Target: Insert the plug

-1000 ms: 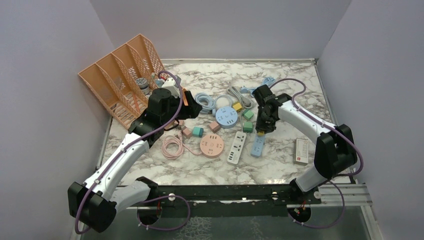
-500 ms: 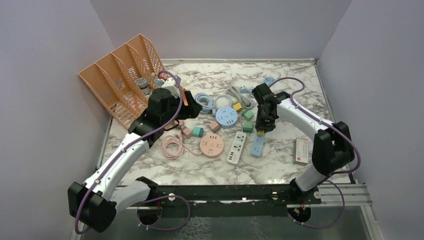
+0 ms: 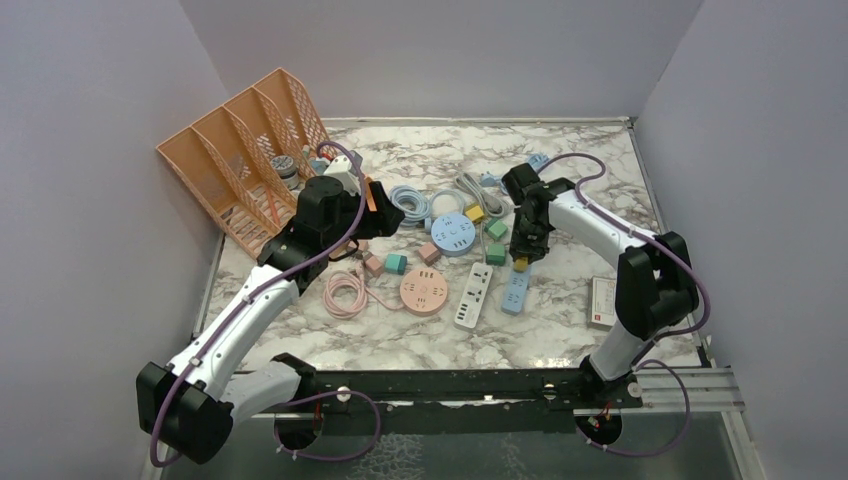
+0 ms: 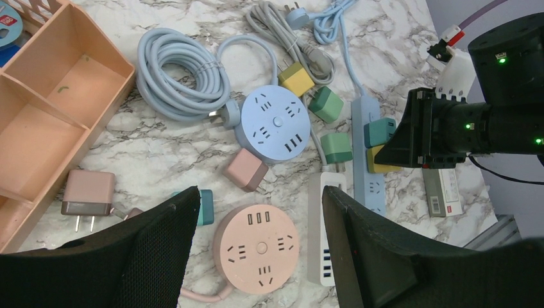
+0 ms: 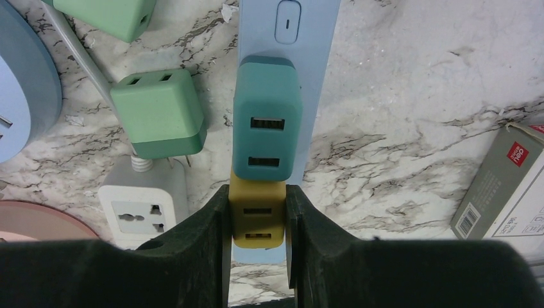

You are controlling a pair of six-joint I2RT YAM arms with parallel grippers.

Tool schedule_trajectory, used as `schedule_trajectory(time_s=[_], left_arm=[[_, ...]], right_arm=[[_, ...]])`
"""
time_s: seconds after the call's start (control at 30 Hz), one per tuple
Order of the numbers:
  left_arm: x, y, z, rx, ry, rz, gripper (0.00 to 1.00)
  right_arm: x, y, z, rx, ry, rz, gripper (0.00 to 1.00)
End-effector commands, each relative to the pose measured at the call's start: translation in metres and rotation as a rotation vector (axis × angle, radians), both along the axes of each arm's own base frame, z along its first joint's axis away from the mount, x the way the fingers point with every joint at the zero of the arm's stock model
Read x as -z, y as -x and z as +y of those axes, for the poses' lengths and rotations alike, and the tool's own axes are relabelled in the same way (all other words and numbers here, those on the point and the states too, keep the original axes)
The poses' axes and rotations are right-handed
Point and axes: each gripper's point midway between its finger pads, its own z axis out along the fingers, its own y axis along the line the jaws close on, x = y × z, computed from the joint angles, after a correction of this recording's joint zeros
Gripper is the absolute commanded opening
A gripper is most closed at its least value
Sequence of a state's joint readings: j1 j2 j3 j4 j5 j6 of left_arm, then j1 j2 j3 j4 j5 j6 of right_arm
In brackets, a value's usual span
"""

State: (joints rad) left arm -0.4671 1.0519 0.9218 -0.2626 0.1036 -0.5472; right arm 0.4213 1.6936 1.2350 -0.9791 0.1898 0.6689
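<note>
My right gripper (image 5: pixel 258 215) is shut on a yellow USB charger plug (image 5: pixel 258 218) and holds it on the blue power strip (image 5: pixel 289 38), right below a teal plug (image 5: pixel 267 135) that sits in the strip. In the top view the right gripper (image 3: pixel 522 258) is over the blue strip (image 3: pixel 515 293). In the left wrist view the yellow plug (image 4: pixel 378 168) shows under the right gripper. My left gripper (image 4: pixel 260 250) is open and empty, hovering above the pink round socket hub (image 4: pixel 256 247).
On the marble lie a white power strip (image 3: pixel 473 295), a blue round hub (image 3: pixel 453 233), green plugs (image 5: pixel 160 112), a pink plug (image 4: pixel 246 170), a coiled blue cable (image 4: pixel 179 74), a small box (image 3: pixel 603 302). An orange file rack (image 3: pixel 240 160) stands back left.
My right gripper has shifted slightly toward the back along the blue strip with the yellow plug. The left arm has not moved.
</note>
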Motion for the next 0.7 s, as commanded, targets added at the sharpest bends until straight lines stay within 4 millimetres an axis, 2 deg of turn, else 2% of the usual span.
schedule_trajectory(time_s=[0.0,0.4,0.67], left_arm=[[-0.006,-0.003,-0.004,0.008,0.011,-0.015,0.72],[-0.006,-0.007,-0.004,0.004,-0.006,-0.024,0.72],[-0.002,-0.008,-0.003,-0.003,-0.014,-0.018,0.72]], right_arm=[[0.018,-0.006,-0.006,0.037,0.027,-0.001,0.01],[0.043,0.013,-0.004,0.132,-0.023,0.029,0.01],[0.074,0.032,0.002,0.148,-0.061,0.112,0.01]])
